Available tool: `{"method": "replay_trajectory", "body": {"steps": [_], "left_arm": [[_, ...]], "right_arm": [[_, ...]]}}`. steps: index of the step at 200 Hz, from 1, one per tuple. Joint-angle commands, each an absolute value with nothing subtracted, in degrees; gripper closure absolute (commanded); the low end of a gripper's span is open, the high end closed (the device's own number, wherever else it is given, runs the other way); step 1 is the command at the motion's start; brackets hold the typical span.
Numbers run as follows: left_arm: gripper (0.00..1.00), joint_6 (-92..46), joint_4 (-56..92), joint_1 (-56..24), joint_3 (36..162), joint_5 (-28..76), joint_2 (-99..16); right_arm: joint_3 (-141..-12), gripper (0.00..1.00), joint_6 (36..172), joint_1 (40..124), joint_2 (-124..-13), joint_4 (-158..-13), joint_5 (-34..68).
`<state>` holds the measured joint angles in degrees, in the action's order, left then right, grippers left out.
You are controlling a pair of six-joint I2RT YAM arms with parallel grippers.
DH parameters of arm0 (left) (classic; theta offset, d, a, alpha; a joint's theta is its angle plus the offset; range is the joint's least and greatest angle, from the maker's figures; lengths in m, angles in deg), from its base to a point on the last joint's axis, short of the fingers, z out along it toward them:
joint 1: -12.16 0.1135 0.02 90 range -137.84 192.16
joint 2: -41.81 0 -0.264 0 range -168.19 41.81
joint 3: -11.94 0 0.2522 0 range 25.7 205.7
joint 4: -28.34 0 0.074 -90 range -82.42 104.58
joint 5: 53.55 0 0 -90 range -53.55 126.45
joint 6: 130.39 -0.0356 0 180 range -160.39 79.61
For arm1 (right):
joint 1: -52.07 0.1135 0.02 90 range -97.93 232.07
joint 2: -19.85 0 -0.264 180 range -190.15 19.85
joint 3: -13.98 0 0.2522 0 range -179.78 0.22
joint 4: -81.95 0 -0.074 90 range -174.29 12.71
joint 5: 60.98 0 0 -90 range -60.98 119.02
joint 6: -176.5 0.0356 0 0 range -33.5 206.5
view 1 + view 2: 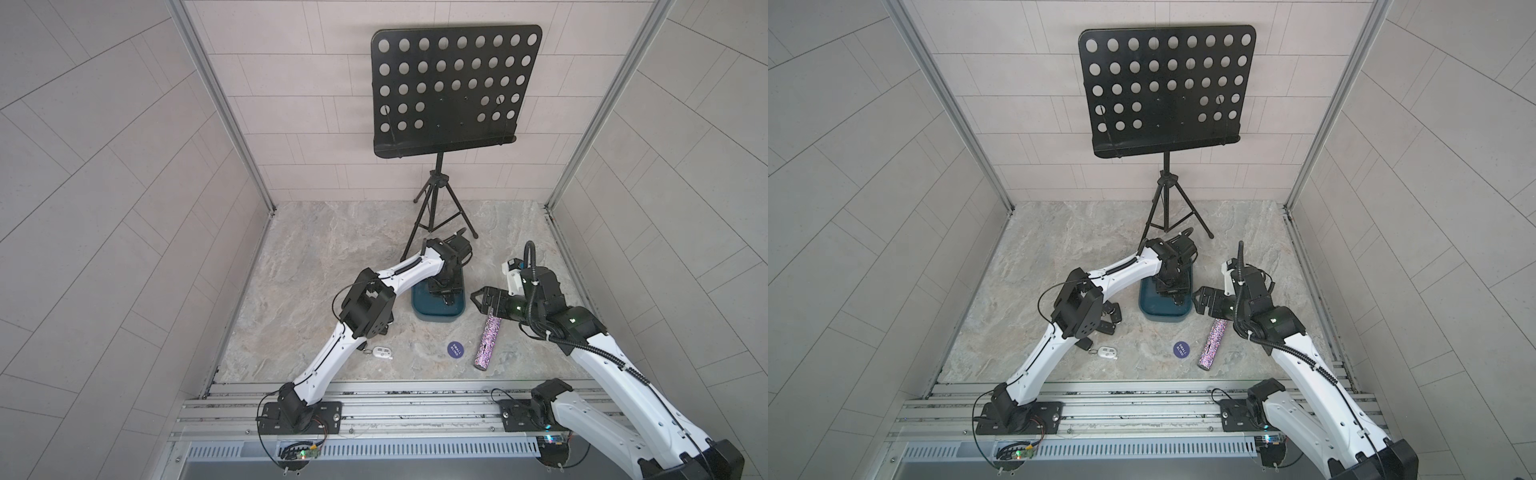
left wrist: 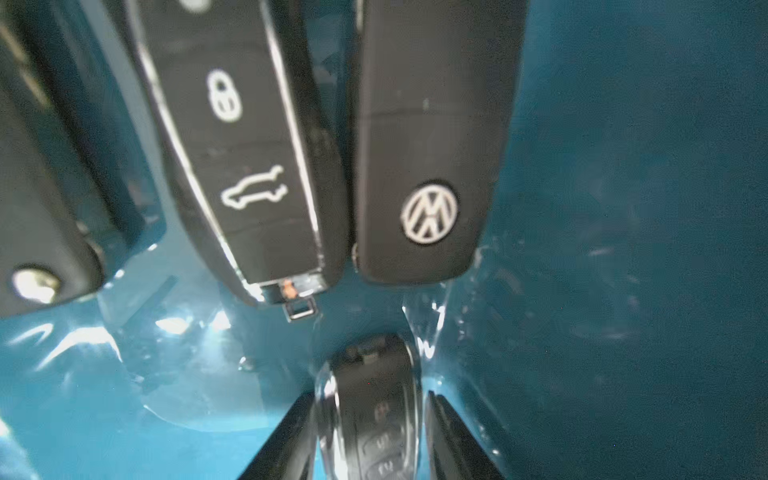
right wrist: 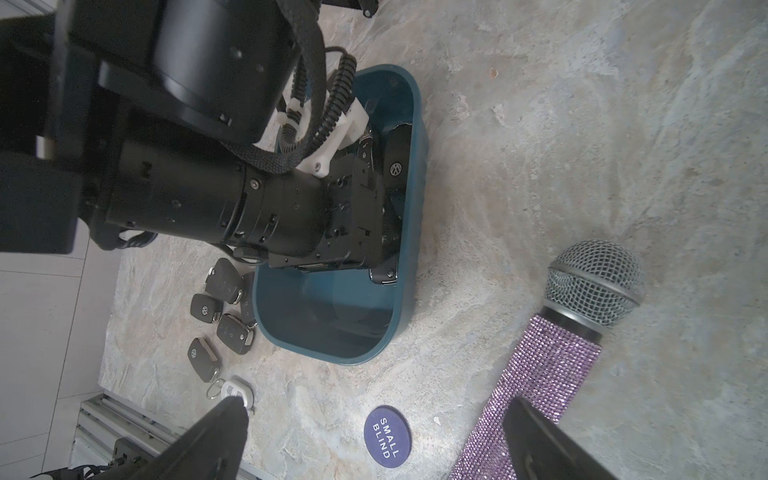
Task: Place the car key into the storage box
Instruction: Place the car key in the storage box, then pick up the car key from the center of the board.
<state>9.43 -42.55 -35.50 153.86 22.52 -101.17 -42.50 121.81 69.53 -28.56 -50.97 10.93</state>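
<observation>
Only your left wrist view shows the car key (image 2: 372,424) inside the storage box (image 2: 623,208), straddled by the left end effector (image 2: 370,397); whether it is clamped is unclear. Your right end effector (image 3: 376,401) stands wide apart.

Teal box (image 1: 432,318), black keys (image 2: 249,166) with white icons, one white fob (image 1: 382,353), sparkly purple mic (image 3: 552,374) with grey mesh, navy disc (image 3: 387,437), marbled beige-grey table (image 1: 316,257).

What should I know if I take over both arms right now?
Left tool: down inside the storage box, jaws flanking a key fob; gripped or released, unclear.
Right tool: open, empty, above the table near the microphone.
Done: at least three other fobs lie in the box.
To do: confirm the release, then move the black fobs lying beside the box.
</observation>
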Motion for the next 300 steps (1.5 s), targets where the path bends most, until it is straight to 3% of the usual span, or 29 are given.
{"method": "replay_trajectory", "body": {"steps": [1, 85, 164, 215, 300], "left_arm": [[0.45, 9.4, -44.3, -35.8, 155.5, 22.8, -101.3], [0.3, 11.7, -43.3, -34.1, 151.2, 25.7, -89.3], [0.2, 18.5, -31.4, -27.8, 122.5, 30.8, -66.1], [0.18, 24.7, -26.8, -25.6, 104.6, 35.7, -55.9], [0.2, 33.2, -28.4, -22.2, 90.4, 41.4, -48.2]], "right_arm": [[-42.8, 0.0, 120.8, 69.2, -28.1, -50.2, 10.4], [-46.6, 0.0, 119.1, 69.2, -30.6, -50.9, 8.0], [-47.8, 0.0, 120.4, 69.6, -35.2, -55.2, 3.2], [-48.7, 0.0, 118.1, 69.9, -35.8, -53.7, 2.4], [-47.4, 0.0, 117.2, 69.9, -36.1, -54.2, 1.2]]}}
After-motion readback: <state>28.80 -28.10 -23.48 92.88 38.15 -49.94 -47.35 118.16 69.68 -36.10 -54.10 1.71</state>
